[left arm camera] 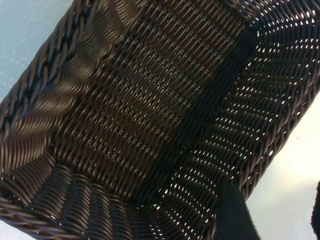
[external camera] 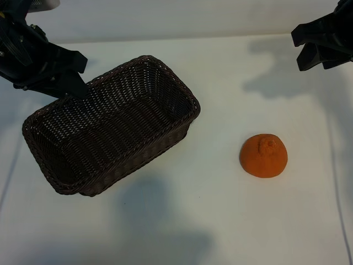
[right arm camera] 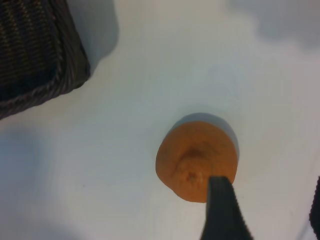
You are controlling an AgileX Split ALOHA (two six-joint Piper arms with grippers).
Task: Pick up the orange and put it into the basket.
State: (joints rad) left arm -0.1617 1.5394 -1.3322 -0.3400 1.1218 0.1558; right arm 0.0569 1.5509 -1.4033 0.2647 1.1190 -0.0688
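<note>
The orange (external camera: 263,155) sits on the white table (external camera: 220,221), well apart from the wicker basket (external camera: 110,130) (nothing inside). Left gripper (external camera: 74,77) and right gripper (external camera: 315,51) hover, jaws apart, holding nothing.

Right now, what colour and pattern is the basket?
Dark-brown woven wicker basket, braided rim; the left wrist view shows it best.
</note>
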